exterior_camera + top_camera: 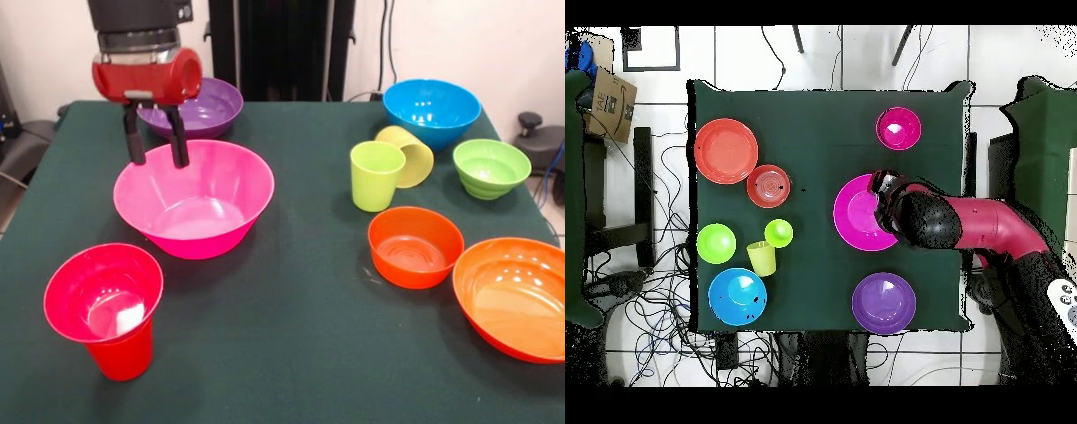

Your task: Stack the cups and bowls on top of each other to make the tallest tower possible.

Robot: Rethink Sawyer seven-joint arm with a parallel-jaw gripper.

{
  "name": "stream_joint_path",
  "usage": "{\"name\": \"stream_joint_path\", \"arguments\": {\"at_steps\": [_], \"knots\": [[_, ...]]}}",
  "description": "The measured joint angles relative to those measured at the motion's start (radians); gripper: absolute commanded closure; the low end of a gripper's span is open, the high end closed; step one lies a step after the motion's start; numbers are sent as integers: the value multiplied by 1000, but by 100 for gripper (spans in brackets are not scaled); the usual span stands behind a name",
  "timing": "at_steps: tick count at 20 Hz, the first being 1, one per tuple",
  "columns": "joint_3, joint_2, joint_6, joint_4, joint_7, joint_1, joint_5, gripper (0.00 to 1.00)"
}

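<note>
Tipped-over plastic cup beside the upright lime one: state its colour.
Pale yellow cup; front view shows it best.

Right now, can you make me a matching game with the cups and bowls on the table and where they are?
Things:
1. red cup
2. yellow cup
3. big pink bowl
4. blue bowl

States:
A. lying on its side
B. right under the pincer
C. standing alone with a small magenta bowl sitting in its mouth
D. upright and empty beside the ribbed green bowl

Pairs: 1-C, 2-A, 3-B, 4-D
</note>
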Motion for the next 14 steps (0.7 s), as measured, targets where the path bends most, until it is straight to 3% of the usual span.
{"name": "stream_joint_path", "arguments": {"at_steps": [14], "knots": [[174,-267,0,76,0,5,-73,0]]}}
